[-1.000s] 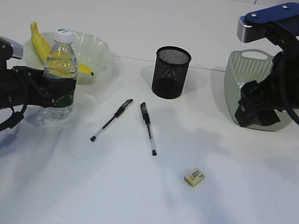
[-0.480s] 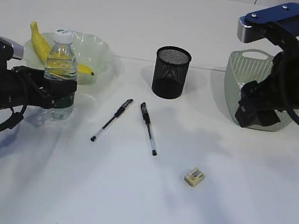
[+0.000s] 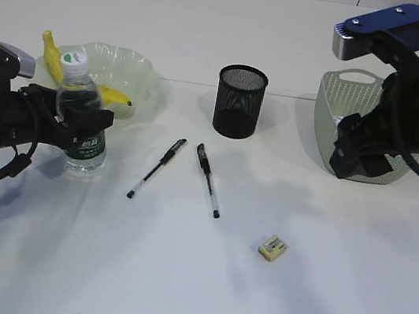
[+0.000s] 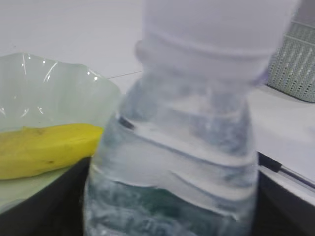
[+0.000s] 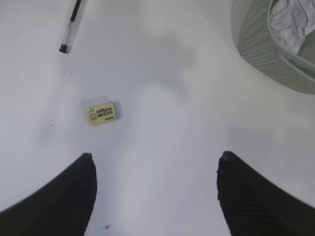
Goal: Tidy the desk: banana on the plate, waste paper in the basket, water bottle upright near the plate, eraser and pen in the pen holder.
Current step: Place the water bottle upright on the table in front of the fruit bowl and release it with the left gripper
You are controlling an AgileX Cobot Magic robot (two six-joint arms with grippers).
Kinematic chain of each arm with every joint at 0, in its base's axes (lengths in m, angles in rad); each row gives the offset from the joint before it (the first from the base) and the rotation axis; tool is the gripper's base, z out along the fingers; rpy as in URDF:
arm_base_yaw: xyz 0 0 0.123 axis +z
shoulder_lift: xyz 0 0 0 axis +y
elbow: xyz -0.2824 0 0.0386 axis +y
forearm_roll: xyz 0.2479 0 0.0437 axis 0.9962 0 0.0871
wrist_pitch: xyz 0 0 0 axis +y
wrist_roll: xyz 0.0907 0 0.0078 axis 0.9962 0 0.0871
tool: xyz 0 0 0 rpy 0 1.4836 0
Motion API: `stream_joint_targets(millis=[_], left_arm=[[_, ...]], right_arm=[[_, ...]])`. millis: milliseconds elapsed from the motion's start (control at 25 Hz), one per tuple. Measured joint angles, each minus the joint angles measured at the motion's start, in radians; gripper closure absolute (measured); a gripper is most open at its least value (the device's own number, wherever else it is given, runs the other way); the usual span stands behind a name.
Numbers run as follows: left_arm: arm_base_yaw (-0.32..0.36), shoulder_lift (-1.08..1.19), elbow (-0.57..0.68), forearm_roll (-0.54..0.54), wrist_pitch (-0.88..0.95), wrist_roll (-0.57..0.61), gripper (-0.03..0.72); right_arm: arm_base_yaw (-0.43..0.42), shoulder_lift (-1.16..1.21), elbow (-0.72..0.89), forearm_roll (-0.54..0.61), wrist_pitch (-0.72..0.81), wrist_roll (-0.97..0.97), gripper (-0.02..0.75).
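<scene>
Bottle (image 3: 82, 115) tilted toward plate (image 3: 144, 75); left fingers (image 3: 95, 121) clamping.

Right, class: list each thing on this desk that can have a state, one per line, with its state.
water bottle: capped, tilted, gripped by left gripper
banana: on the plate
waste paper: in the basket
two pens: lying flat
eraser: loose on table
right gripper: jaws open, empty

The white table (image 3: 174, 279) is being lit brightly and evenly, with soft shadows being cast toward seven o'clock of each pen (image 3: 207, 179). In the left wrist view the bottle (image 4: 187, 147) is being rendered heavily blurred. Small glints are being thrown off the plate (image 4: 39, 73).
</scene>
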Motion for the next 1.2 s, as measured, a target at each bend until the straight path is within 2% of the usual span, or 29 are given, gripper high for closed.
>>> stream_joint_targets(millis=[320,1200], left_arm=[[0.000,-0.016,0.000,0.000,0.000,0.000,0.087],[0.000,-0.281,0.000,0.007,-0.002,-0.004,0.095]], right_arm=[[0.000,0.000,0.000,-0.002,0.000,0.000,0.169],[0.000,0.000,0.000,-0.015,0.000,0.000,0.169]])
